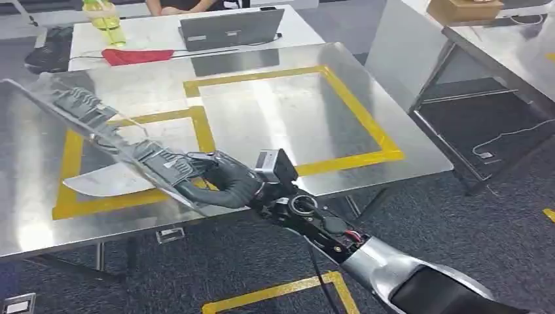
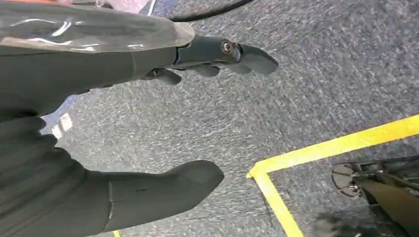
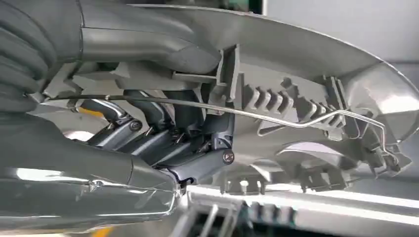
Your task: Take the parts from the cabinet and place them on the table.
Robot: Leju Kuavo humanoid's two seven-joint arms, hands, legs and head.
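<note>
- steel table w/ yellow tape squares sits ahead, dark grey carpet around it; behind it a white table w/ a laptop, a red cloth and a yellow-green bottle. a person's arms show at the far edge.
- right hand comes in from lower right, fingers wrapped round the near end of the part — a long, clear-and-grey moulded piece, ribbed, w/ a thin wire clip along it.
- right wrist view confirms it: thumb over one face of the part, dark fingers curled under the other. firm hold, looks like.
- part is off the surface, tilted, far end higher and out to the robot's left, hanging over the left tape square. can't tell if the low end touches the table; seems just above.
- left hand hangs by the floor, fingers apart, nothing in it. yellow floor tape beneath.
- step in hand, my read: carry is over, this is the set-down.
- next move calls for: lower the wrist, level the part so it lies flat inside the square, then spread the fingers and pull back w/out dragging it.
- watch-out: long piece held at one end, so the far end may swing or tip on release.
</note>
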